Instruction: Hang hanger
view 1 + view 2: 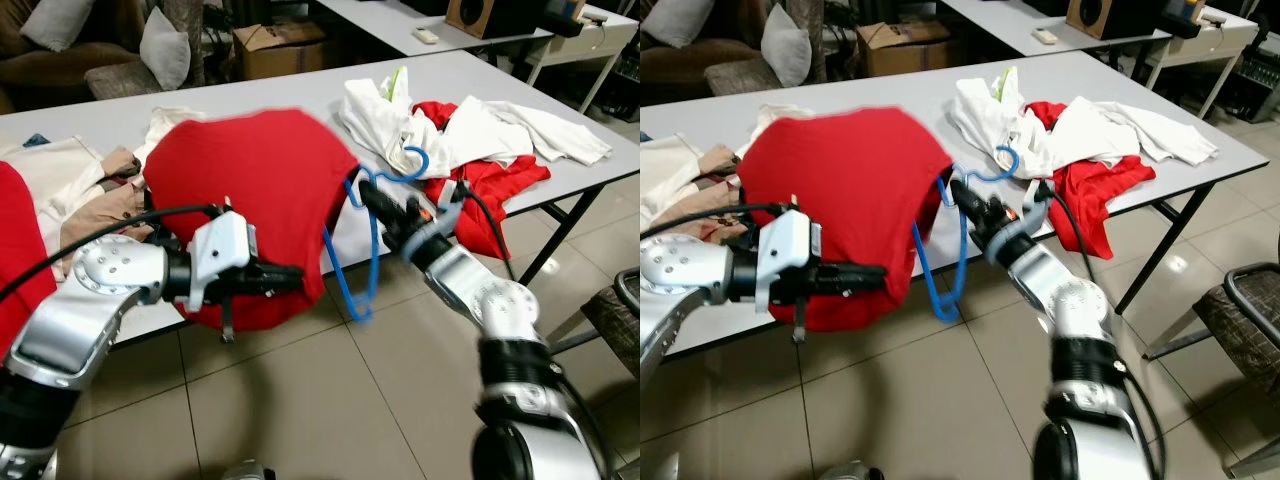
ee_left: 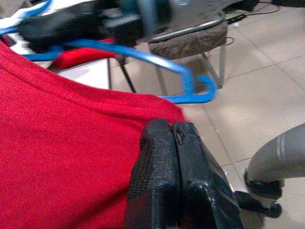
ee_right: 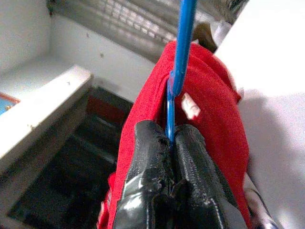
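**Hanger going into the red shirt, held off the table's near edge**

Step in hand, as I judge it: dressing the hanger, not yet hanging it anywhere. Right gripper (image 1: 362, 192) has its fingers clamped on the wire of the blue hanger (image 1: 372, 250), near the hook; one shoulder appears tucked into the red shirt (image 1: 250, 200), the other loops down free below the hem. Left gripper (image 1: 285, 278) has its fingers pressed shut on the shirt's cloth at the lower edge.

Shirt and hanger are lifted above the floor, just off the near edge of the table (image 1: 590, 180), with a heap of white and red clothes (image 1: 470, 140) by the far-right part of it.

Next move probably calls for sliding the free shoulder inside while the left holds the cloth taut. No rail in sight.

Pose: both forearms reach forward and inward, right wrist angled up toward the hook, left roughly level
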